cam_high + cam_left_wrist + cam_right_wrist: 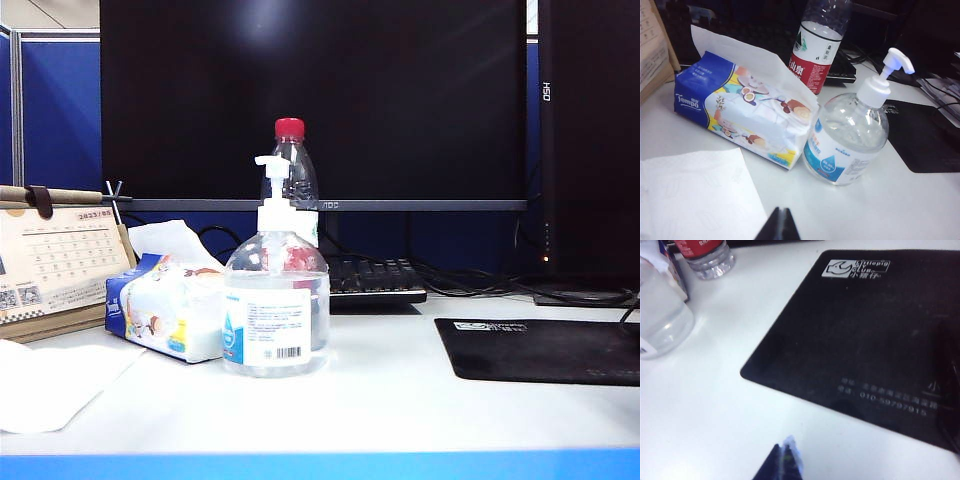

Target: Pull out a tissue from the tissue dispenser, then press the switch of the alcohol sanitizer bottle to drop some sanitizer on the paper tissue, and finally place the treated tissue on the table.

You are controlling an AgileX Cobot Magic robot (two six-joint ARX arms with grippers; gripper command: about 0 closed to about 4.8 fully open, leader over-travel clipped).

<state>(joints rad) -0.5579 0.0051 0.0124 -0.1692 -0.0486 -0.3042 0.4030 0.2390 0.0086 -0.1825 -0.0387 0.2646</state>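
Observation:
A white tissue (50, 385) lies flat on the table (400, 400) at the front left. Behind it sits the tissue dispenser (165, 315), with tissue poking from its top. The alcohol sanitizer bottle (276, 310) stands beside the dispenser, its white pump switch (272, 175) on top. Neither gripper shows in the exterior view. In the left wrist view my left gripper (781, 212) is shut and empty, above the table beside the tissue (695, 195), short of the dispenser (747, 107) and the bottle (850, 137). My right gripper (784, 450) is shut over bare table near the bottle (662, 320); a small pale fleck sits at its tip.
A red-capped bottle (290, 150) stands right behind the sanitizer. A desk calendar (55, 265) leans at the far left. A black mouse pad (545, 350) lies at the right, a keyboard (375, 280) and dark monitors behind. The table's blue front edge (320, 465) is close.

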